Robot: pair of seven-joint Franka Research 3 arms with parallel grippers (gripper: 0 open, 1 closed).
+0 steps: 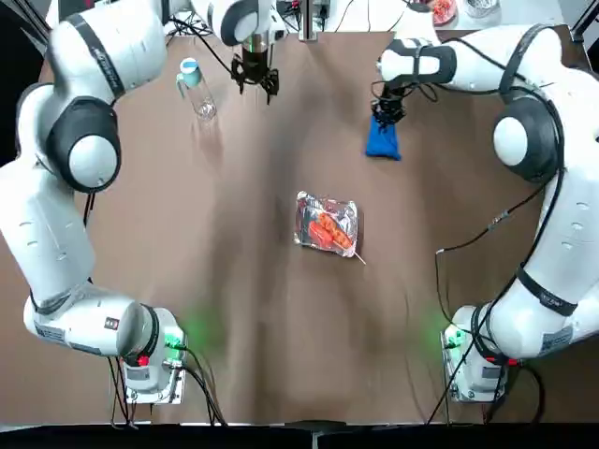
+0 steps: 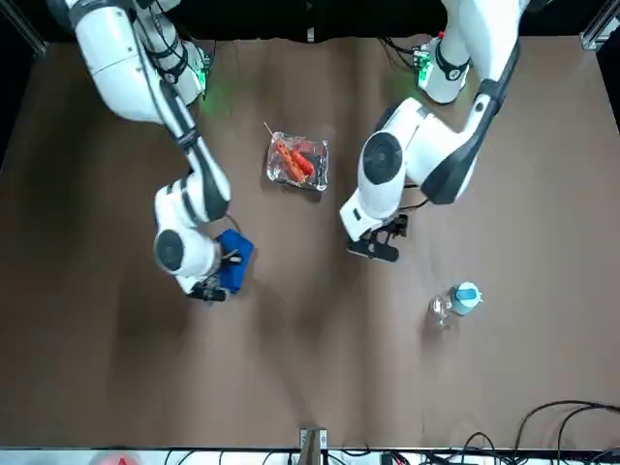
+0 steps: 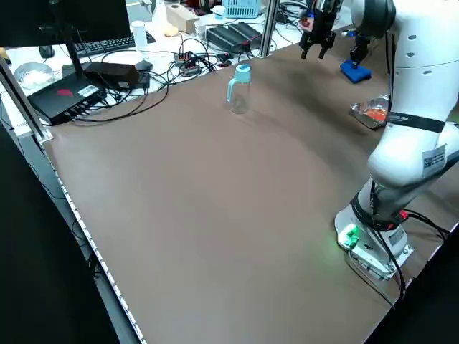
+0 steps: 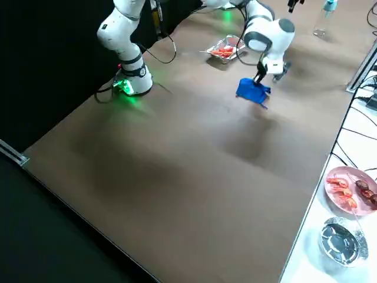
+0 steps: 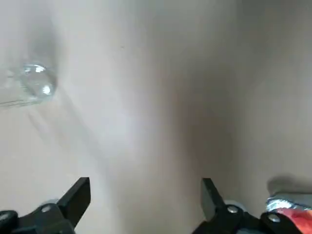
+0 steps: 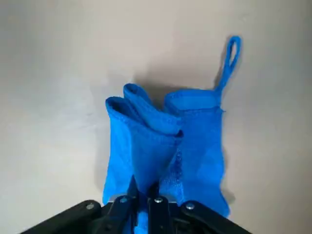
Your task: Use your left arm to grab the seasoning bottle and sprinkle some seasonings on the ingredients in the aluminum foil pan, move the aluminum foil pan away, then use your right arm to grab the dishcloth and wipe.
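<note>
dishcloth (image 6: 195,146) — bright blue | table (image 1: 271,327) — brown | pincer (image 6: 146,195) — black

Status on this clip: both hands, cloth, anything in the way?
Right hand shut on blue cloth. Left hand open, empty, above table. Foil pan on table, beyond cloth's edge.

The seasoning bottle (image 1: 201,96) stands upright on the table over on the robot's left, clear plastic with 1 light-blue cap. Nearer the middle sits the aluminum foil pan (image 1: 300,224), shiny, rectangular and crinkled at the edges. The ingredients (image 1: 329,230) lie inside it, orange-red, with 1 thin stick poking past the rim. Off to the robot's right, the dishcloth (image 6: 197,151) is bright blue, bunched into folds, with 1 loop sticking out.
</note>
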